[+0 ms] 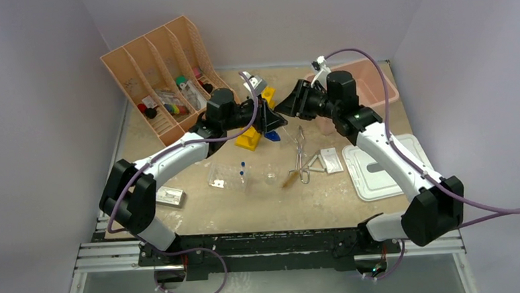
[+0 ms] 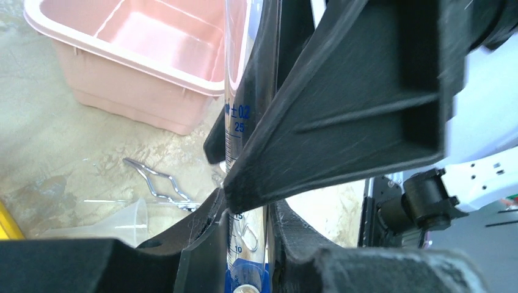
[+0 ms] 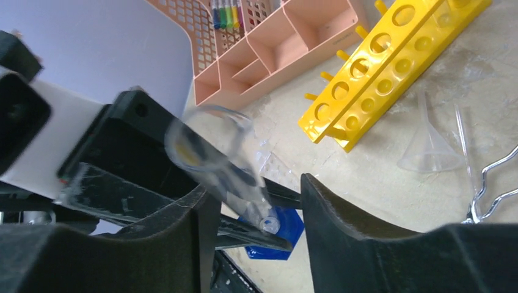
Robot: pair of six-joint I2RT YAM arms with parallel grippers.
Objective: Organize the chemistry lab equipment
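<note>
Glossy clear cylinder (image 2: 236, 122), shiny metal tongs (image 2: 156, 184).

Mottled beige tabletop (image 1: 247, 211) has a peach slotted desk organizer (image 1: 127, 73) far left, a pink plastic tub (image 1: 383, 86) far right and a flat white lid (image 1: 383, 170) near right. Yellow test-tube rack (image 1: 249, 140), metal tongs (image 1: 301, 154) and white packet (image 1: 331, 159) sit mid-table, and there's a small white box (image 1: 169, 196) near left.

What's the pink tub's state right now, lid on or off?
Off. The pink tub stands open at the back right, and the white lid lies flat on the table nearer the arms, apart from it.
</note>
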